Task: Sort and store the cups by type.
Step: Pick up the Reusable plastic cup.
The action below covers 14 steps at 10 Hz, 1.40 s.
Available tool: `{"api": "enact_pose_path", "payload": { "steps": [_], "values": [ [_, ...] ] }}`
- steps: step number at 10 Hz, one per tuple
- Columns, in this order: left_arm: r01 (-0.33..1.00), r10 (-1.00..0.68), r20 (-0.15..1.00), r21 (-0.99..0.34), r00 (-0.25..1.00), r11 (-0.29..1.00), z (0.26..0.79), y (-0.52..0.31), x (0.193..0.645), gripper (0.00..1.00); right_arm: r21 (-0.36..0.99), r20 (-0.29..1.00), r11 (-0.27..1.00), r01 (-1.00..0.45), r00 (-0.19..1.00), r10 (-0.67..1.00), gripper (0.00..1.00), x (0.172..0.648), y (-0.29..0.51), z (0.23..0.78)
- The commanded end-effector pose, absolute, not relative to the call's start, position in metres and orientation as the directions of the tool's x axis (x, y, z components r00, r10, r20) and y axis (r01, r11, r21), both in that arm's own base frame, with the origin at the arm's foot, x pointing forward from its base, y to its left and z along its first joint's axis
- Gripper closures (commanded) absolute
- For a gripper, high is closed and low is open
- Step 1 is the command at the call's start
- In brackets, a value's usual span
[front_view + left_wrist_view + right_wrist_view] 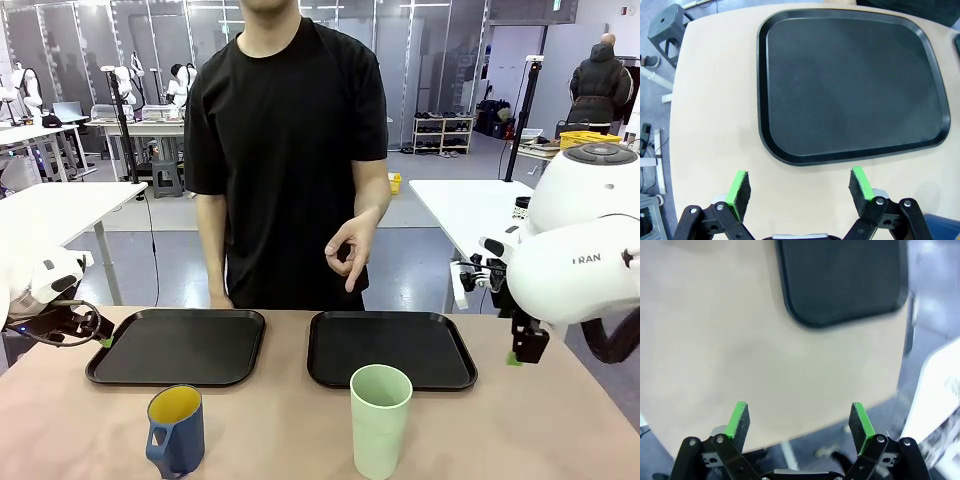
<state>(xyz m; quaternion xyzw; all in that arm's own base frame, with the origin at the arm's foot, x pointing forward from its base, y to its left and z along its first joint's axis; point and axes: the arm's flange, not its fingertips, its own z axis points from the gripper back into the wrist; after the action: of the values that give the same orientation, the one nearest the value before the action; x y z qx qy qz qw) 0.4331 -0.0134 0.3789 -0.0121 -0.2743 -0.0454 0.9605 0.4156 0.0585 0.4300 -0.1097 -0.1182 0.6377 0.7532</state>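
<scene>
Pale mint green, tall and handleless, the tumbler [380, 421] stands upright near the front edge of the desk [270, 420], just in front of the right black tray [390, 350]. Well apart to its left sits the blue mug [175, 432], shorter and yellow inside, with its handle turned to the near side and a touch left, in front of the left black tray [180, 348]. Neither cup is on a tray yet, so I judge the sorting hasn't begun. The left pincer [800, 181] hangs wide and empty over bare desk just short of its tray's near rim, and the right pincer [800, 417] is just as wide with nothing in it, out by the desk's right edge beyond a tray corner. Now the dangers. That tumbler is tall and looks smooth, so a finger clipping its rim on the way in could tip it, and it stands close to the front edge. The mug's handle juts out, and closing across it rather than the body could twist the mug or let it slip. The person's hand [352, 255] hovers above the far side of the right tray, so a fast reach there risks contact. Both arms would have to swing inward, and they could crowd each other in the middle.
</scene>
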Motion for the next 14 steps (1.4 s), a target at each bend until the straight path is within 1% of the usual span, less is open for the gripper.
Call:
{"api": "enact_pose_path", "payload": {
  "steps": [1, 2, 3, 4, 7, 8, 10, 11, 13, 14],
  "values": [
    [0.092, -0.079, 0.53, 0.002, 0.845, 0.996, 0.379, -0.012, 0.433, 0.0, -0.237, 0.171, -0.004, -0.972, -0.045, 0.984, 0.0, 0.418, 0.056, 0.411],
    [0.092, -0.079, 0.53, 0.002, 0.845, 0.996, 0.379, -0.012, 0.433, 0.0, -0.239, 0.218, -0.005, -0.971, -0.059, 0.974, 0.0, 0.417, 0.054, 0.402],
    [0.092, -0.079, 0.53, 0.002, 0.845, 0.996, 0.379, -0.012, 0.433, 0.0, -0.231, 0.264, -0.036, -0.972, -0.098, 0.96, 0.0, 0.414, 0.052, 0.393],
    [0.092, -0.079, 0.53, 0.002, 0.845, 0.996, 0.379, -0.012, 0.433, 0.0, -0.216, 0.256, -0.036, -0.976, -0.092, 0.962, 0.0, 0.411, 0.05, 0.384],
    [0.092, -0.079, 0.53, 0.002, 0.845, 0.996, 0.379, -0.012, 0.433, 0.0, -0.211, 0.474, -0.02, -0.977, -0.12, 0.872, 0.0, 0.412, 0.049, 0.357],
    [0.092, -0.079, 0.53, 0.002, 0.845, 0.996, 0.379, -0.012, 0.433, 0.0, -0.211, 0.583, -0.007, -0.978, -0.132, 0.802, 0.0, 0.41, 0.047, 0.346],
    [0.092, -0.079, 0.53, 0.002, 0.845, 0.996, 0.379, -0.012, 0.433, 0.0, -0.187, 0.72, 0.004, -0.982, -0.134, 0.681, 0.0, 0.402, 0.04, 0.324],
    [0.092, -0.079, 0.53, 0.002, 0.845, 0.996, 0.379, -0.012, 0.433, 0.0, -0.176, 0.768, 0.006, -0.984, -0.133, 0.627, 0.0, 0.398, 0.036, 0.315],
    [0.092, -0.079, 0.53, 0.002, 0.845, 0.996, 0.379, -0.012, 0.433, 0.0, -0.134, 0.823, -0.019, -0.991, -0.122, 0.554, 0.0, 0.393, 0.028, 0.295],
    [0.092, -0.079, 0.53, 0.002, 0.845, 0.996, 0.379, -0.012, 0.433, 0.0, -0.103, 0.832, -0.034, -0.994, -0.105, 0.544, 0.0, 0.393, 0.023, 0.286]
  ]
}}
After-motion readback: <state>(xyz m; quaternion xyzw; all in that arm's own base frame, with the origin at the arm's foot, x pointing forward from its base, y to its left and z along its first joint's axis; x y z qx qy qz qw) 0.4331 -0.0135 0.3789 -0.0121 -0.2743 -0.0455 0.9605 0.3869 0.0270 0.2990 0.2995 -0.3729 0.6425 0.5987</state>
